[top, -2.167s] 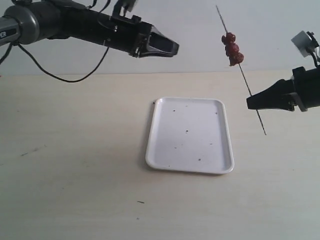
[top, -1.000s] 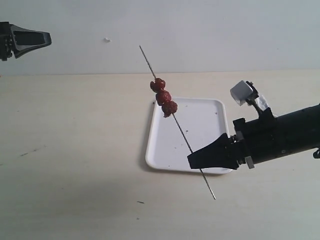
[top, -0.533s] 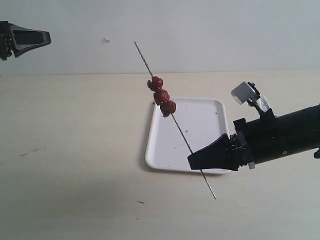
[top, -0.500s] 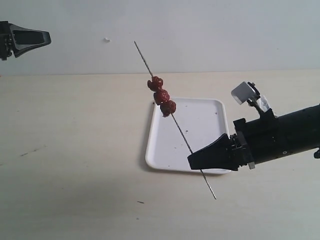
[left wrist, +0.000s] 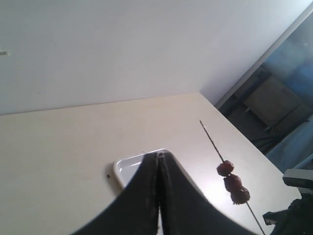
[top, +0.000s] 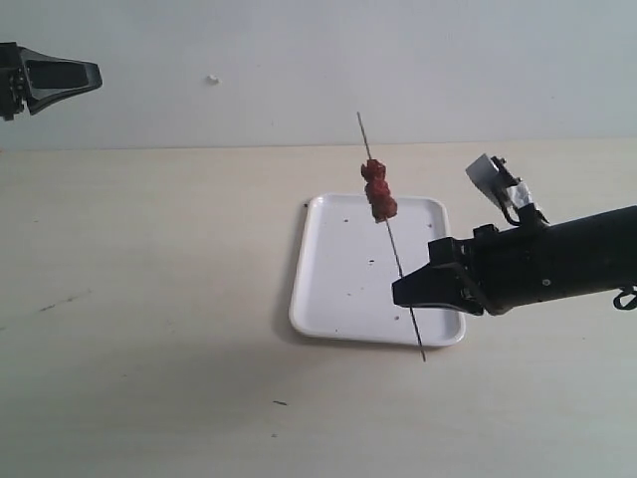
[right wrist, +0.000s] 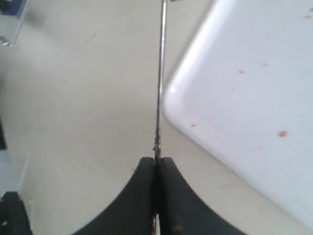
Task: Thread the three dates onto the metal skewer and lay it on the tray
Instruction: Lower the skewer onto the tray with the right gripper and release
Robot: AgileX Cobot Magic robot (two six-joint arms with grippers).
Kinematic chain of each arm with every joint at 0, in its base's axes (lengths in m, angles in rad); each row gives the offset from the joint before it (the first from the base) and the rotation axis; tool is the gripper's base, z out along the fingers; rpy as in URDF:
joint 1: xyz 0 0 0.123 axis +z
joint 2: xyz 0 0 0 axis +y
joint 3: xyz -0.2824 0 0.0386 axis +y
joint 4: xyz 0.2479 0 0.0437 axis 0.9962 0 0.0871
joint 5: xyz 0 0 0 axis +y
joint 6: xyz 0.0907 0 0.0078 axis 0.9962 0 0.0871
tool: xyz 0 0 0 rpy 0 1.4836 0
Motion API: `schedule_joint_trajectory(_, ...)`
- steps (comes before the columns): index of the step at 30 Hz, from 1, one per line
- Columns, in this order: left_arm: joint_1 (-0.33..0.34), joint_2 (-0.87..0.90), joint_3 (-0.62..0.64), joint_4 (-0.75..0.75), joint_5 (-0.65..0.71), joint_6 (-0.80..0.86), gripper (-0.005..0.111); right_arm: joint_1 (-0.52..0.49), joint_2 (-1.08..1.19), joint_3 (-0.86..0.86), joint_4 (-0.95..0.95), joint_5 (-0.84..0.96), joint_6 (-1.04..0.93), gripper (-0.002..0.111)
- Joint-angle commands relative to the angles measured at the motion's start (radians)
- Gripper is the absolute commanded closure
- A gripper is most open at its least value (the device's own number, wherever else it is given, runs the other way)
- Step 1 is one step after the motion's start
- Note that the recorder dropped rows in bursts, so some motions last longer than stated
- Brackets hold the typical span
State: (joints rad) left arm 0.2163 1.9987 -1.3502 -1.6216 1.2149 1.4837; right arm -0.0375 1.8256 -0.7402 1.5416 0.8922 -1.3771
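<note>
The right end effector (top: 398, 291) pinches the metal skewer (top: 395, 249), three dates (top: 378, 191) threaded, held aloft by the tray (top: 333, 284). The left end effector (top: 97, 76) is closed and empty.

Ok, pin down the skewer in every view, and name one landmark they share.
Exterior: skewer, steeply tilted, crosses the tray; right gripper pinches it low.
Left wrist: skewer with three dates, beside the tray corner.
Right wrist: skewer runs from the shut jaws past the tray corner.
Shared landmark: the white tray.
</note>
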Motion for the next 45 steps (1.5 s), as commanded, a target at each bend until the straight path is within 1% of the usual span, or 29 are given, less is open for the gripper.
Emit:
schedule_joint_trajectory(1,0.000,-0.010,0.019,-0.014,0.006,0.007,0.107,0.021,-0.003,0.005,0.047,-0.096,0.029,0.108)
schedule_joint_trajectory(6,0.000,-0.010,0.023,-0.017,0.006,0.007,0.107,0.051,0.004,0.005,0.107,-0.209,0.037,0.108)
schedule_joint_trajectory(10,0.000,-0.010,0.035,-0.031,0.006,0.011,0.107,0.105,0.004,0.005,0.157,-0.321,0.037,0.108)
schedule_joint_trajectory(16,0.000,-0.010,0.035,-0.033,0.006,0.027,0.107,0.142,0.004,-0.025,0.178,-0.347,0.037,0.108)
schedule_joint_trajectory(22,0.000,-0.010,0.035,-0.033,0.006,0.029,0.107,0.142,0.004,-0.027,0.163,-0.368,0.038,0.108)
schedule_joint_trajectory(26,0.000,-0.010,0.035,-0.033,0.006,0.029,0.107,0.142,0.004,-0.027,0.159,-0.369,0.040,0.100)
schedule_joint_trajectory(30,0.000,-0.010,0.035,-0.033,0.006,0.029,0.107,0.142,0.004,-0.027,0.159,-0.369,0.040,0.088)
schedule_joint_trajectory(31,0.000,-0.010,0.035,-0.033,0.006,0.029,0.107,0.142,0.004,-0.027,0.159,-0.369,0.045,0.081)
schedule_joint_trajectory(33,0.000,-0.010,0.035,-0.033,0.006,0.029,0.107,0.142,0.004,-0.027,0.163,-0.375,0.045,0.075)
schedule_joint_trajectory(38,0.000,-0.010,0.035,-0.029,0.006,0.029,0.107,0.142,0.004,-0.027,0.203,-0.398,0.062,0.074)
schedule_joint_trajectory(40,0.000,-0.010,0.035,-0.027,0.006,0.029,0.107,0.142,-0.005,-0.035,0.203,-0.415,0.011,0.074)
schedule_joint_trajectory(43,0.000,-0.010,0.035,-0.024,0.006,0.026,0.107,0.142,-0.029,-0.047,0.203,-0.436,-0.017,0.074)
schedule_joint_trajectory(45,0.000,-0.034,0.055,-0.032,0.006,0.031,0.107,0.142,-0.045,-0.061,0.203,-0.439,-0.066,0.074)
